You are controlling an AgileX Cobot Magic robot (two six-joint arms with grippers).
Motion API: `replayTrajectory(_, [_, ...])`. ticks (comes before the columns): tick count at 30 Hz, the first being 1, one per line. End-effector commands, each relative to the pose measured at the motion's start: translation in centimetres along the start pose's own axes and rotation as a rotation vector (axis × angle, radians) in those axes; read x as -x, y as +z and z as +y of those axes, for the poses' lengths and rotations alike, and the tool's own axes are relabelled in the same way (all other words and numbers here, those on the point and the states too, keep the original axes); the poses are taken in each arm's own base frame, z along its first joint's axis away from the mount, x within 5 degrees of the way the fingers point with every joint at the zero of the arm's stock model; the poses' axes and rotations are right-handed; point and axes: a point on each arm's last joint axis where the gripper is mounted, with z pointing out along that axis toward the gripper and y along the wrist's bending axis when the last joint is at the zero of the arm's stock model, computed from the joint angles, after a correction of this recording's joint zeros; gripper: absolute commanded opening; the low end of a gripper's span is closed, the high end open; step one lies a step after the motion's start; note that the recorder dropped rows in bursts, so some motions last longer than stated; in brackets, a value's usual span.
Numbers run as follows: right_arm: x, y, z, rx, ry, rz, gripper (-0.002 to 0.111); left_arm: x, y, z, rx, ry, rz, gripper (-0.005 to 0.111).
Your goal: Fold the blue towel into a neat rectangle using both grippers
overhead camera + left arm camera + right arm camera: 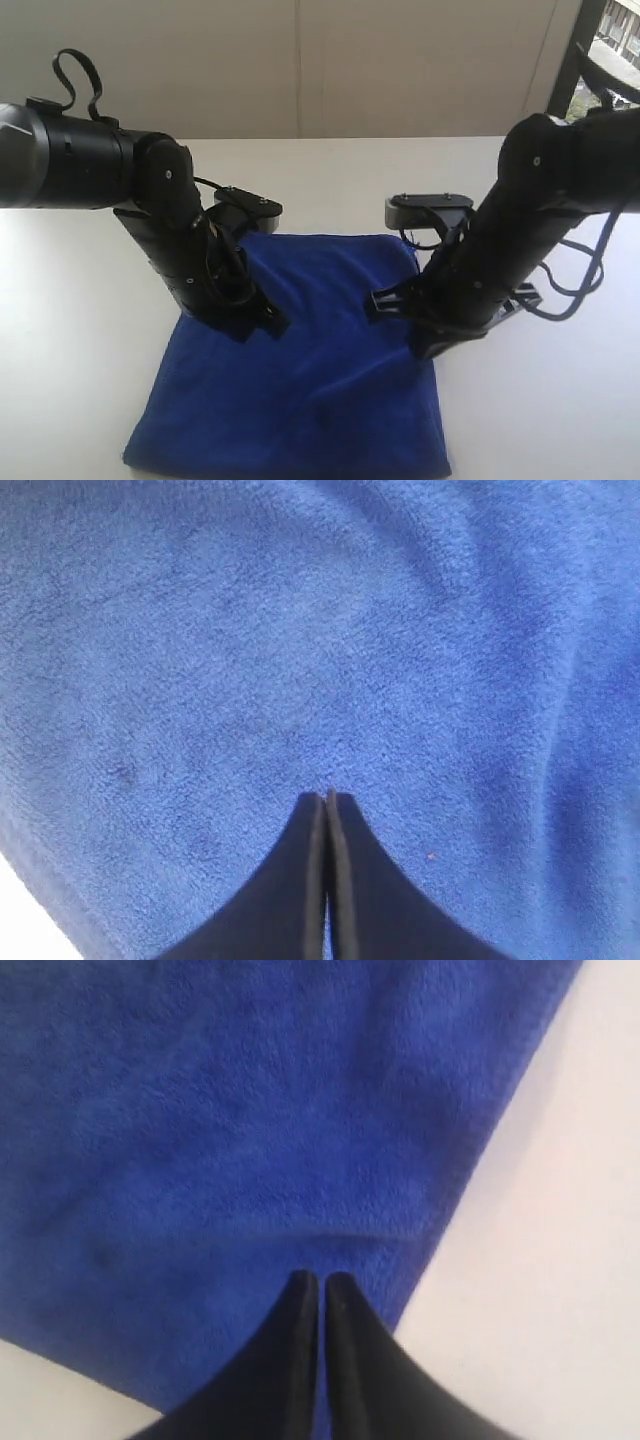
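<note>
Above the blue towel [320, 400], the left gripper [327, 798] has its jaws closed, the right gripper [321, 1280] nearly closed.

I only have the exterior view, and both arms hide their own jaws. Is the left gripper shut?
Observer: Yes. In its wrist view the left gripper has its jaws pressed together, tips over the blue towel; no cloth shows between them.
Operator: And the right?
Observer: The right gripper is almost shut, only a thin slit between the jaws.
Operator: Any cloth gathered there?
Observer: A small ridge runs across the towel just ahead of its tips; whether it is pinched I cannot tell.
</note>
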Motion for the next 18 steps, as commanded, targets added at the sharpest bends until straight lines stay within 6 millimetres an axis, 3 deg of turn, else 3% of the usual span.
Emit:
replayTrajectory(1, [-2.1,1.5,-0.7,-0.01,0.037,0.058,0.015,-1.1,0.7,-0.2,-0.011,-0.001,0.049,0.0])
replayTrajectory(5, [-3.6,2.1,-1.0,-0.007,0.077,0.054,0.023,-2.6,2.1,0.0,-0.008,-0.036,0.083,0.0])
replayTrajectory(11, [-4.8,1.3,-0.9,0.018,0.107,0.022,0.024,-3.7,3.0,0.2,0.007,-0.046,0.071,0.0])
replayTrajectory(18, [-6.2,2.4,-0.8,0.036,0.129,0.027,0.024,-4.0,3.9,0.3,0.006,-0.055,0.092,0.0])
